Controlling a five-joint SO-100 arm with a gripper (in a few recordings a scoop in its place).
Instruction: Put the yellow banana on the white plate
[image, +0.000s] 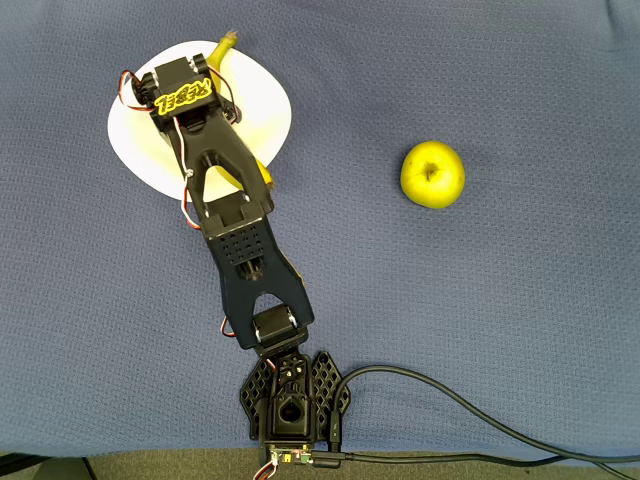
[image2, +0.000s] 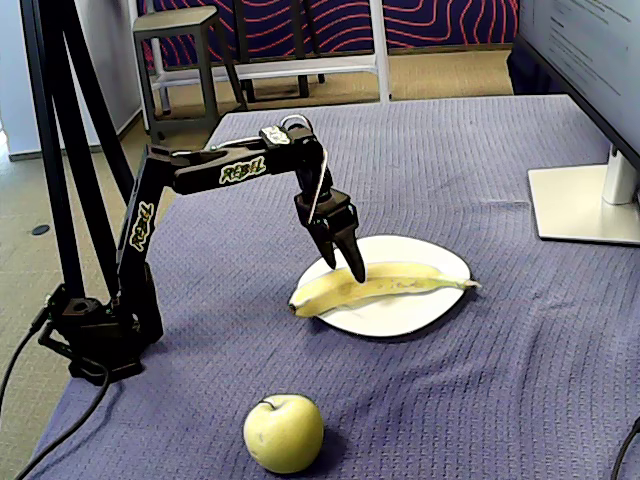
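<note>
In the overhead view, one white plate (image: 265, 95) lies in the upper left of the frame on the blue-covered counter (image: 480, 300). The black arm (image: 235, 230) reaches up from its base at the bottom centre and covers much of the plate. One yellow banana (image: 222, 50) lies in the plate under the arm: its greenish stem end shows at the plate's upper rim, and a small yellow patch shows near the plate's lower right rim. The tool is hidden beneath the arm's wrist here, so how it stands cannot be told from this view. One yellow-green apple (image: 432, 174) sits right of centre, well apart from the plate. A black cable (image: 470, 415) runs from the base to the lower right edge.

In the fixed view, the plate (image2: 430, 300) sits at the centre of the frame. The banana (image2: 400, 283) lies across it lengthwise, its stem at the plate's right rim and its blunt end overhanging the left rim. The tool (image2: 352, 268) points down just above the banana's left half, its fingers partly open and gripping nothing. The single apple (image2: 283, 432) stands at the bottom, near the frame's lower edge. A monitor stand (image2: 585, 205) rests at the right edge of the counter.
</note>
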